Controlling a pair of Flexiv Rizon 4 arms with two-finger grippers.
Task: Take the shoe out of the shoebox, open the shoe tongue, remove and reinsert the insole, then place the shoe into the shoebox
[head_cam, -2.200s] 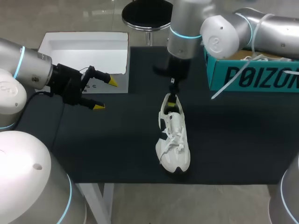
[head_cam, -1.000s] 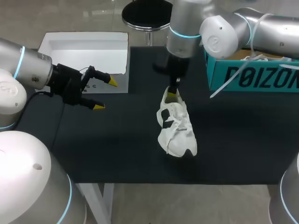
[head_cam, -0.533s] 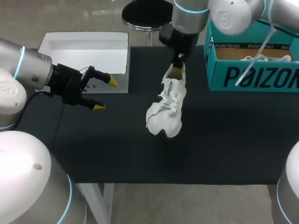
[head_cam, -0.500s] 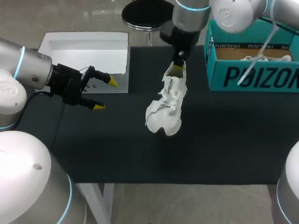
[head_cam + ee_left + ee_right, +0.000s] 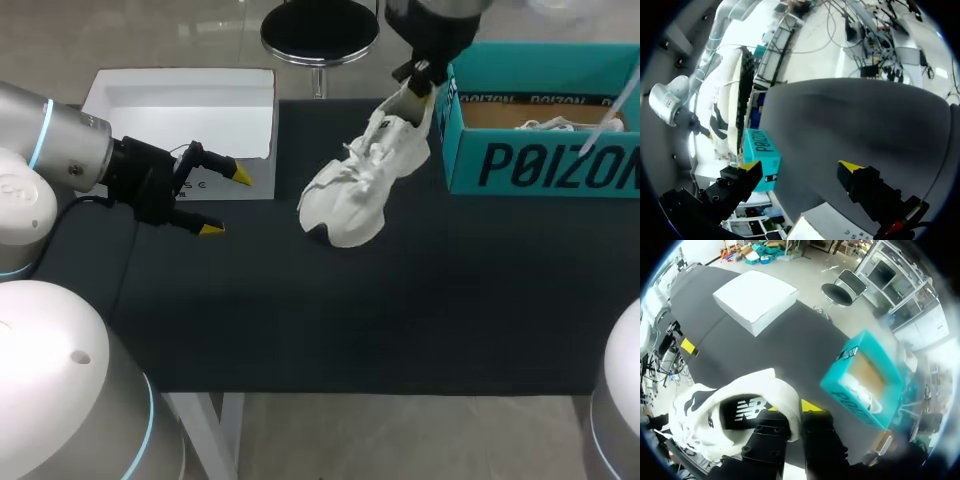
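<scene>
A white shoe [image 5: 352, 188] hangs in the air over the black table, heel up, toe down and to the left. My right gripper [image 5: 418, 82] is shut on its heel collar, just left of the teal shoebox [image 5: 540, 165]. In the right wrist view the heel wall of the shoe [image 5: 725, 415] sits pinched in the gripper [image 5: 792, 407], and the shoebox [image 5: 865, 375] lies ahead, open, with white laces inside. My left gripper [image 5: 215, 200] stands open and empty at the table's left; from its own view the left gripper [image 5: 800, 167] faces the table.
A white box lid [image 5: 180, 105] lies at the back left of the black table [image 5: 400, 310], right behind the left gripper. The teal box takes up the back right corner.
The right arm has lifted the shoe off the table and carried it back and to the right, toward the teal box; the toe swung left. The left arm has kept still.
</scene>
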